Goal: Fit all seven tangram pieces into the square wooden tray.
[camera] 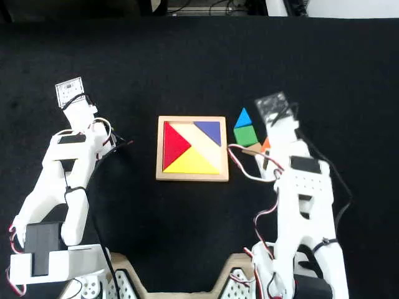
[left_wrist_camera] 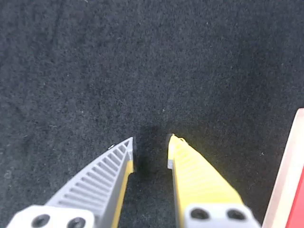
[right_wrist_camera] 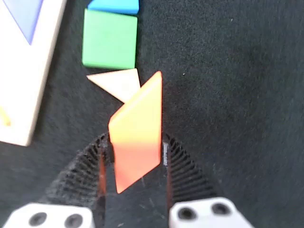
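The black bench (camera: 187, 62) carries the square wooden tray (camera: 192, 148) at its middle. In the tray lie a yellow triangle (camera: 193, 163), a red triangle (camera: 174, 144) and a violet-blue triangle (camera: 210, 131). The left gripper (left_wrist_camera: 152, 142) rests near the tray's left side, slightly parted and empty. The right gripper (right_wrist_camera: 134, 140) is clenched on the orange parallelogram (right_wrist_camera: 137, 114), just right of the tray. Beside it lie the green square (right_wrist_camera: 110, 39), blue triangle (right_wrist_camera: 114, 5) and pale wooden triangle (right_wrist_camera: 118, 83).
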Controlling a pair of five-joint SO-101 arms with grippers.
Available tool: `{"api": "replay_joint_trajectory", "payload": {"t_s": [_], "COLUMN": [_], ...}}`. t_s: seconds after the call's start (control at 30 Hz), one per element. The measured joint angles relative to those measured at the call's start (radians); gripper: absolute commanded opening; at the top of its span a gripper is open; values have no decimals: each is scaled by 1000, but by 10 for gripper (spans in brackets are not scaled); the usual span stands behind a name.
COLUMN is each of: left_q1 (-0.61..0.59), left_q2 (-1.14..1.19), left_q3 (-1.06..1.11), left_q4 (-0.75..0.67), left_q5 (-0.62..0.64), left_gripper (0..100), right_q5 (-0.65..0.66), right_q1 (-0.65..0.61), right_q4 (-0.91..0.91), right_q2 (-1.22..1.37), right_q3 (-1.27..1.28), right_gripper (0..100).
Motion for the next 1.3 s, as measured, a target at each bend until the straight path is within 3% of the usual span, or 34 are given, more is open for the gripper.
{"api": "replay_joint_trajectory", "payload": {"t_s": [0.2, 0.6, 0.7, 0.83, 1.3], "left_q1": [0, 0, 0, 0, 0], "left_q2": [0, 0, 0, 0, 0], "left_q3": [0, 0, 0, 0, 0], "left_q4": [0, 0, 0, 0, 0], "left_q5": [0, 0, 0, 0, 0], "left_gripper": [130, 130, 130, 130, 130], "right_q5": [-180, -190, -190, -190, -129], "right_q1": [-63, -137, -137, -141, -137], "right_q4": [72, 69, 66, 66, 123], "right_q2": [192, 647, 713, 756, 621], "right_q3": [-175, -509, -551, -578, -580], "right_gripper": [25, 31, 96, 175, 177]}}
